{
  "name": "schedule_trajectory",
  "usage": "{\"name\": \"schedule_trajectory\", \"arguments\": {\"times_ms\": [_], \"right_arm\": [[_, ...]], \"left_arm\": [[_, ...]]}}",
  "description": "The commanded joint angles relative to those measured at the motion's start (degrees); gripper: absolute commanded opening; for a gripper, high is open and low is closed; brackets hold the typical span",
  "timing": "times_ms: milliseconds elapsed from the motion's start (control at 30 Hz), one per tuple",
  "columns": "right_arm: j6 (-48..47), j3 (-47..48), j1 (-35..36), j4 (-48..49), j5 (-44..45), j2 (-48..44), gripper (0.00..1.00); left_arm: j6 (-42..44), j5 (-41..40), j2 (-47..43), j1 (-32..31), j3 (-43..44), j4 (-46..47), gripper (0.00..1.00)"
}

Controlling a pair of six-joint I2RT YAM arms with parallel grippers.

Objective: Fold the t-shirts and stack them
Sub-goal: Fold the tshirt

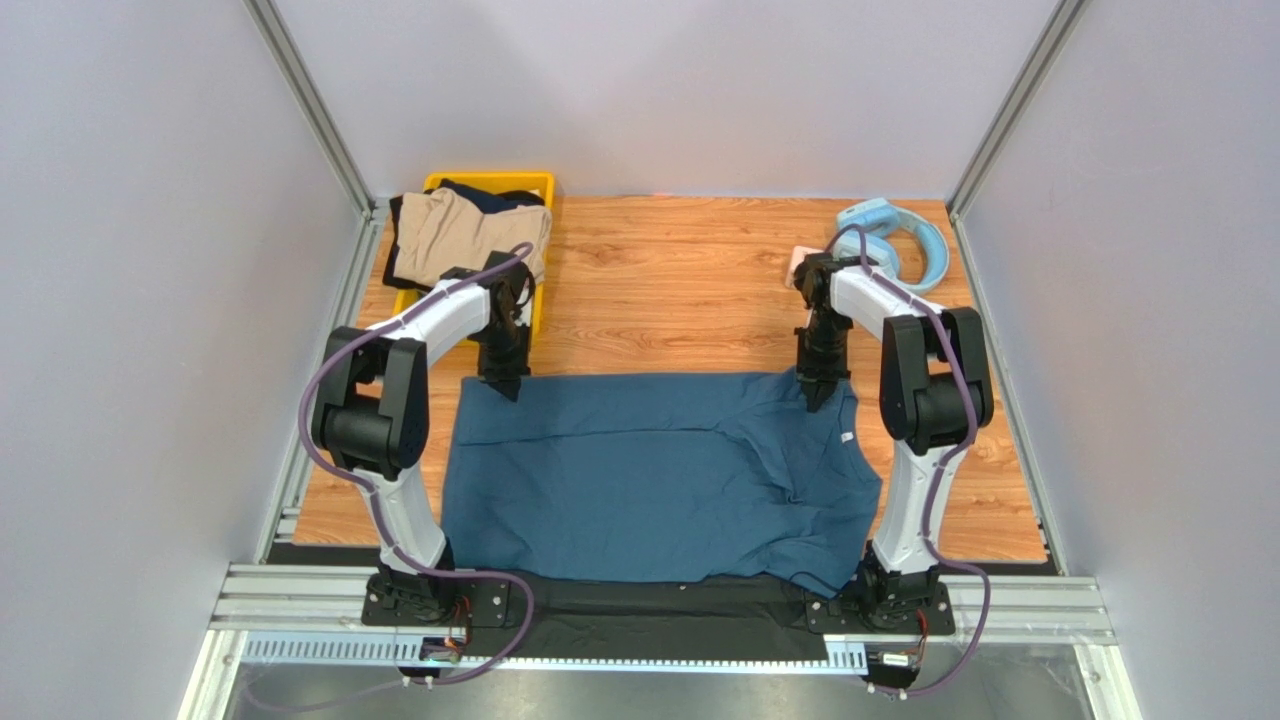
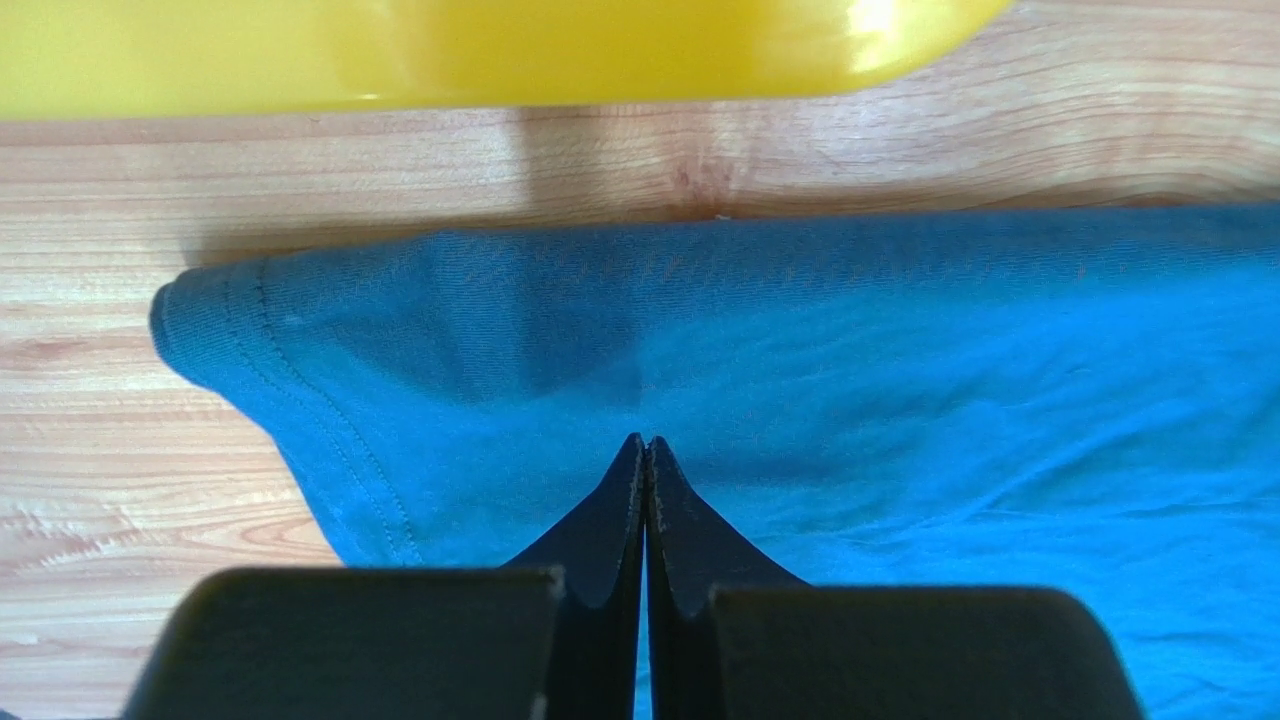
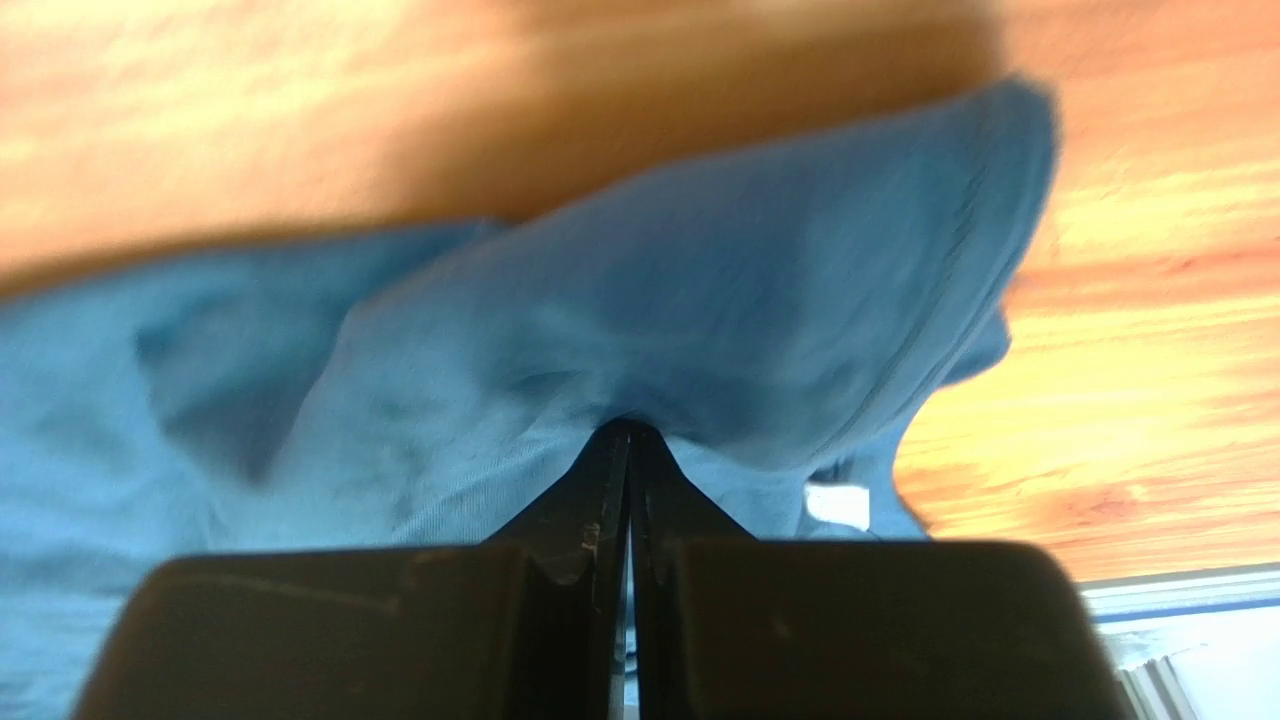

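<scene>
A large dark teal-blue t-shirt (image 1: 661,473) lies spread flat on the wooden table near the arms. My left gripper (image 1: 504,378) is at its far left corner, jaws pressed together on the cloth (image 2: 646,438). My right gripper (image 1: 819,393) is at its far right corner, jaws pinched on a raised fold of the same shirt (image 3: 628,428). A bunched tan garment (image 1: 466,233) and a dark navy one (image 1: 489,194) lie in the yellow bin.
The yellow bin (image 1: 544,186) stands at the back left, its rim just beyond the shirt edge in the left wrist view (image 2: 451,60). Light-blue headphones (image 1: 902,240) lie at the back right. Grey walls close both sides.
</scene>
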Motion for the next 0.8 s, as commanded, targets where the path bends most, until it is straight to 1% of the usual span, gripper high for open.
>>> {"name": "schedule_trajectory", "arguments": {"times_ms": [0,233,333,400,467,500,533,567,600,633,667,733,767], "right_arm": [[0.59,3.65,-2.64,-2.83,2.16,1.83,0.0],[0.23,2.87,-7.03,-4.5,2.5,2.71,0.0],[0.23,1.64,-8.01,-4.42,2.33,2.36,0.0],[-0.29,1.02,-8.01,-3.8,0.67,1.83,0.01],[-0.3,1.19,-8.01,-3.19,-1.18,-0.87,0.05],[-0.21,1.28,-8.01,-2.66,-1.19,-2.81,0.07],[-0.03,1.2,-8.01,-1.96,-2.75,-4.57,0.11],[0.4,1.37,-8.01,-1.78,-1.29,-6.15,0.13],[0.41,1.89,-8.01,-1.6,0.38,-9.04,0.14],[0.41,2.68,-8.01,-1.52,1.44,-9.94,0.16],[0.32,3.3,-7.92,-1.6,3.71,-10.56,0.17],[0.23,4.79,-8.01,-1.78,5.31,-10.3,0.18],[0.06,5.15,-8.01,-1.6,5.23,-9.6,0.18]], "left_arm": [[1.84,-2.44,0.42,-0.04,1.83,-1.09,0.0],[1.66,-1.48,2.0,-0.04,3.23,-1.18,0.0],[1.49,-1.13,3.14,-0.04,4.64,-1.88,0.0],[1.49,-1.13,3.67,-0.04,5.08,-1.97,0.0],[1.58,0.09,3.58,-0.04,6.04,-2.32,0.0],[1.23,0.36,1.67,-0.04,6.05,-1.89,0.0],[0.88,0.63,0.34,-0.04,5.7,-0.32,0.0],[0.79,1.07,-0.89,-0.04,5.87,0.14,0.03],[0.7,1.77,-2.38,-0.04,6.4,0.31,0.11],[0.7,2.38,-2.74,-0.12,8.05,0.14,0.12],[0.79,3.17,-2.57,-0.12,9.12,-0.21,0.13],[0.96,5.02,-1.78,-0.56,12.27,-1.52,0.17],[1.22,5.72,-0.65,-1.17,13.25,-1.88,0.17]]}}
